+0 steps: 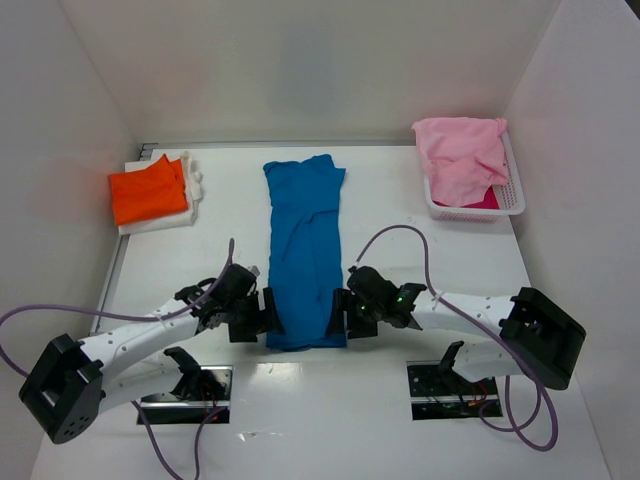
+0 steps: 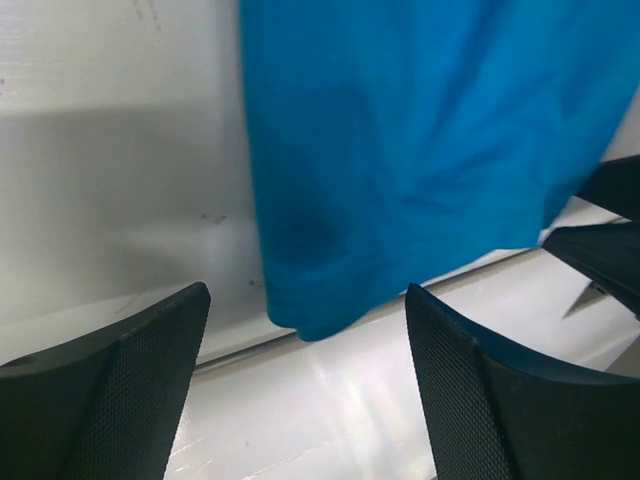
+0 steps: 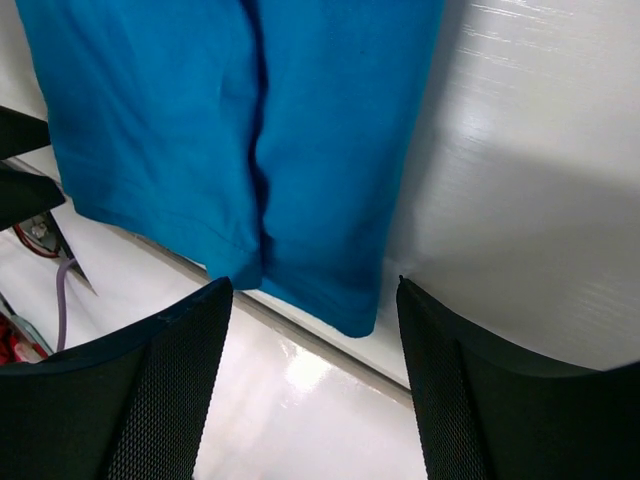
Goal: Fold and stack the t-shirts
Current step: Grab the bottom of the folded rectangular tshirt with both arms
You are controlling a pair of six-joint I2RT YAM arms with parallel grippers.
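A bright blue t-shirt [image 1: 303,250], folded lengthwise into a long strip, lies in the middle of the table. My left gripper [image 1: 268,313] is open at its near left corner and my right gripper [image 1: 338,312] is open at its near right corner. In the left wrist view the blue t-shirt's corner [image 2: 320,300] lies just ahead of the open gripper [image 2: 305,380], with nothing between the fingers. The right wrist view shows the same: the blue hem [image 3: 340,290] lies ahead of the open gripper [image 3: 315,380]. An orange t-shirt [image 1: 148,192] lies folded at the back left. A pale pink t-shirt [image 1: 460,152] is heaped in the basket.
The white plastic basket [image 1: 512,198] stands at the back right, with a darker pink cloth [image 1: 483,200] inside. White cloth [image 1: 196,183] lies under the orange t-shirt. White walls enclose three sides. Purple cables loop over both arms, and two mounting plates [image 1: 190,385] sit near the front edge.
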